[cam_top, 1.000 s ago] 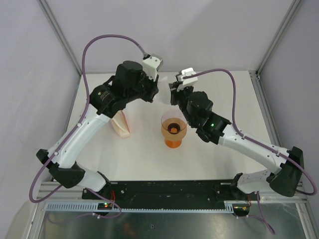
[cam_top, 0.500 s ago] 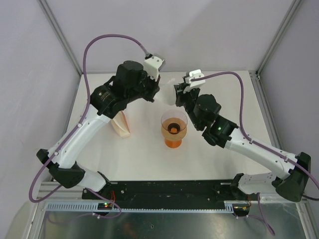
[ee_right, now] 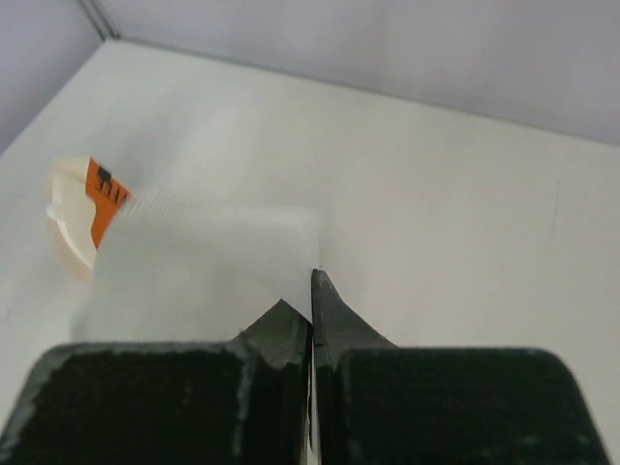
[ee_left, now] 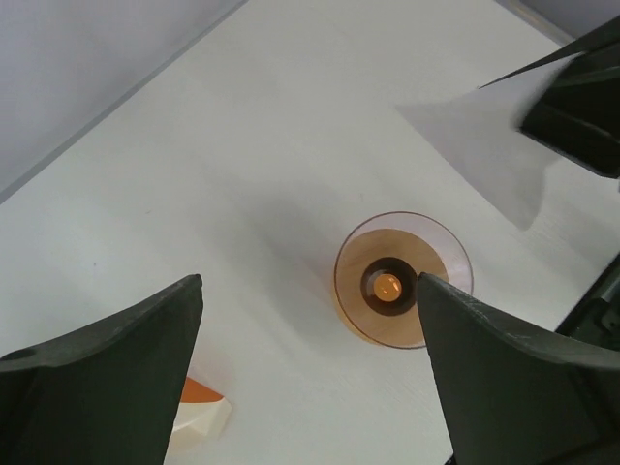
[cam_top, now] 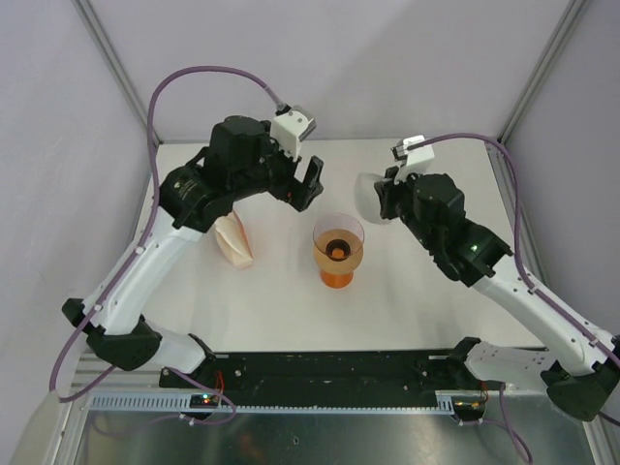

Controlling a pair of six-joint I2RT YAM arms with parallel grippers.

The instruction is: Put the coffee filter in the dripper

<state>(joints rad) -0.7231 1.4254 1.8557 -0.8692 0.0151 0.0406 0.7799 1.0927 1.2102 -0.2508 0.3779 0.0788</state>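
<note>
Pale lilac walls [cam_top: 387, 68] and metal corner posts [cam_top: 116, 68] close in a white table [cam_top: 291, 310] set with brewing gear. One dripper [cam_top: 338, 238] stands upright at the middle of the table, its wide round rim facing up and its mouth uncovered.

One coffee filter [cam_top: 365, 194] is in play. It hangs in the air, off the dripper's rim on the side of the far right corner, and touches neither the dripper nor the table. The right gripper [cam_top: 381, 201] has its jaws pressed together on the filter's edge.

The left gripper [cam_top: 310, 182] hovers just beyond the dripper toward the far edge. Its jaws are spread wide and hold nothing, and from the left wrist the dripper shows between its two dark fingers [ee_left: 107, 378].

One cream stack of folded filters [cam_top: 235, 242] lies between the dripper and the left edge, apart from both grippers. Two purple cables [cam_top: 194, 77] loop above the far side of the table, one to each wrist.
</note>
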